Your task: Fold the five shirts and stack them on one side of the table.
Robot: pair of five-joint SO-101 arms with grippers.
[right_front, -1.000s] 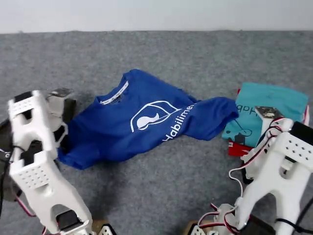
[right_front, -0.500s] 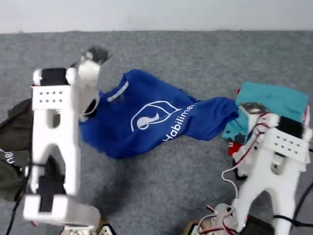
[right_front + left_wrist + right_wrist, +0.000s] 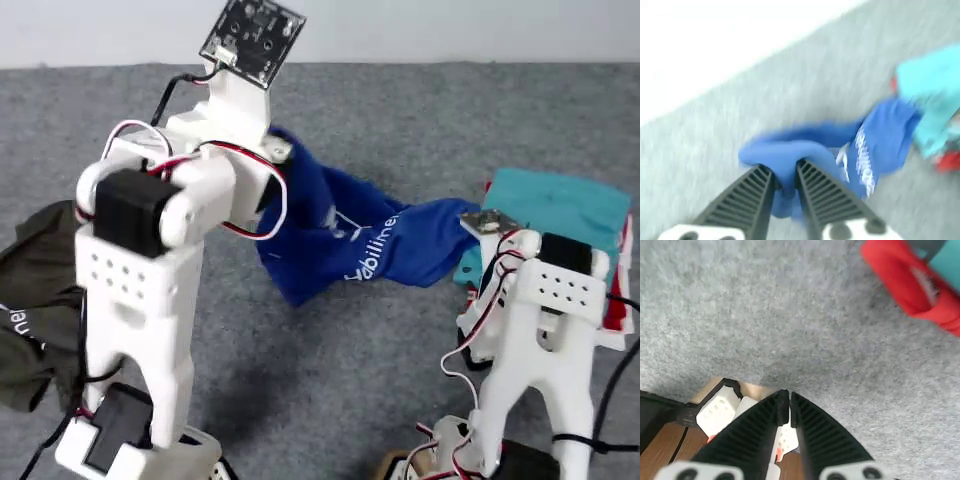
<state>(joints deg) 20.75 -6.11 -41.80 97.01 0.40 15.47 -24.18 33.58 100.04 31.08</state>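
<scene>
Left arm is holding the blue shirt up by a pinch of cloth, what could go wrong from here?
The left tool grips only a small bunch of the blue shirt, so it might slip out. The shirt's trailing end seems to touch the teal shirt on the red shirt; pulling could drag that stack askew.
</scene>
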